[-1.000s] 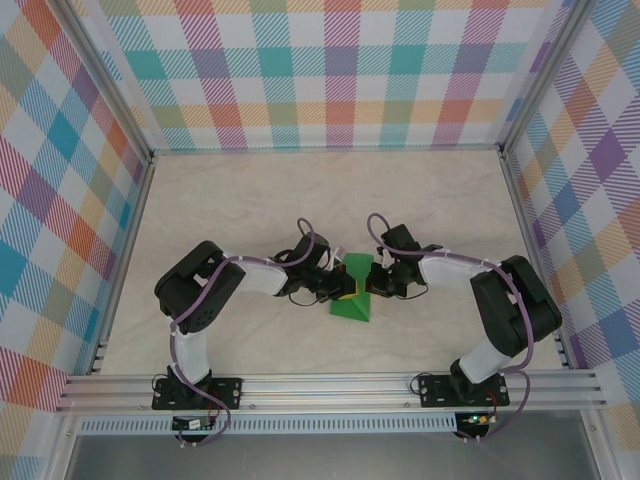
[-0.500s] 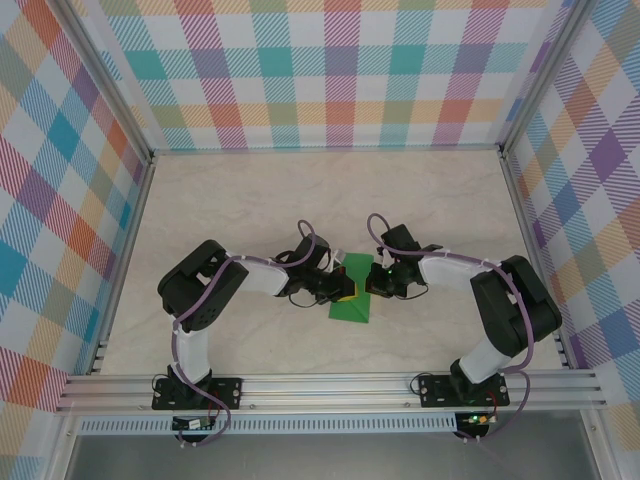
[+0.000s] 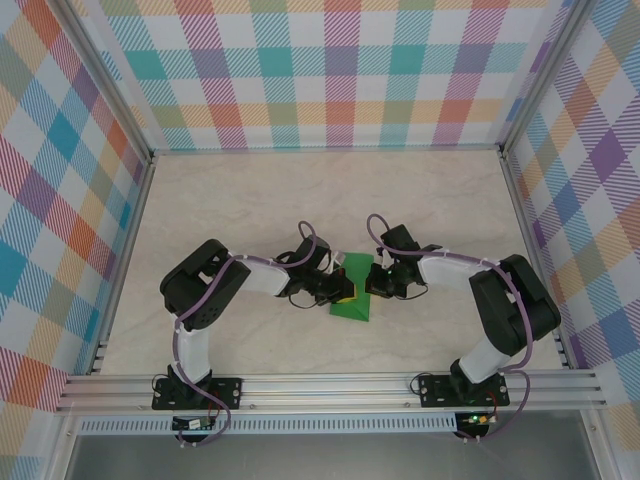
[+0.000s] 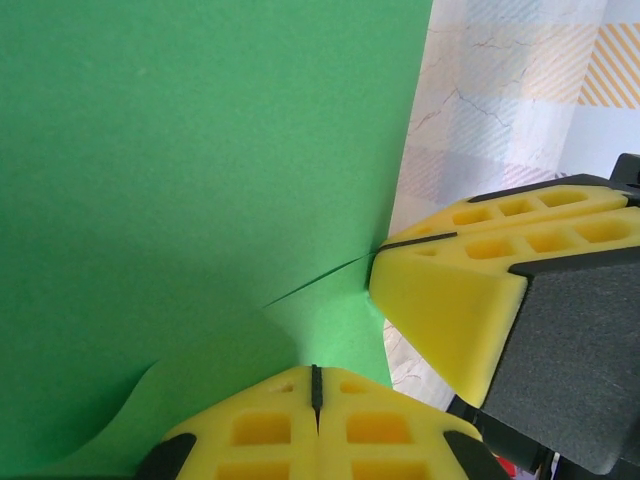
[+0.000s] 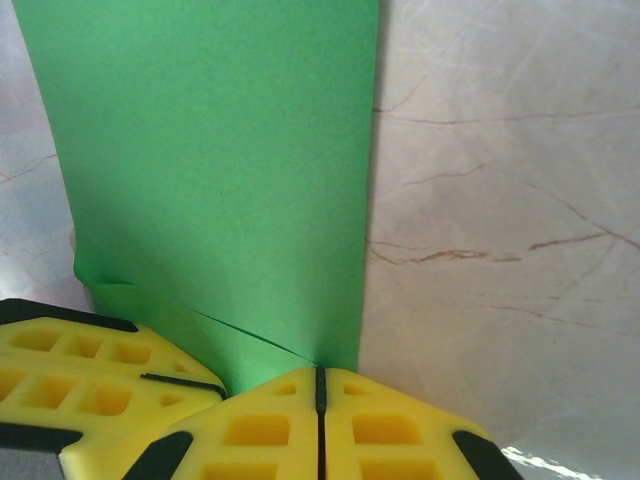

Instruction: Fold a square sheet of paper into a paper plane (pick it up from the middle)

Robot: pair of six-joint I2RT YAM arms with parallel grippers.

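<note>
Since a second ago the left arm's elbow has crept slightly rightward; little else differs. Left gripper [image 3: 344, 292] and right gripper [image 3: 372, 283] face each other, both clenched on the folded green paper sheet [image 3: 352, 306], which sits mid-table, slightly near of centre. Pale marbled tabletop [image 3: 250, 200] stretches openly far, left and right to the plaid walls [image 3: 330, 80]; an aluminium rail [image 3: 330, 385] bounds the near edge.
</note>
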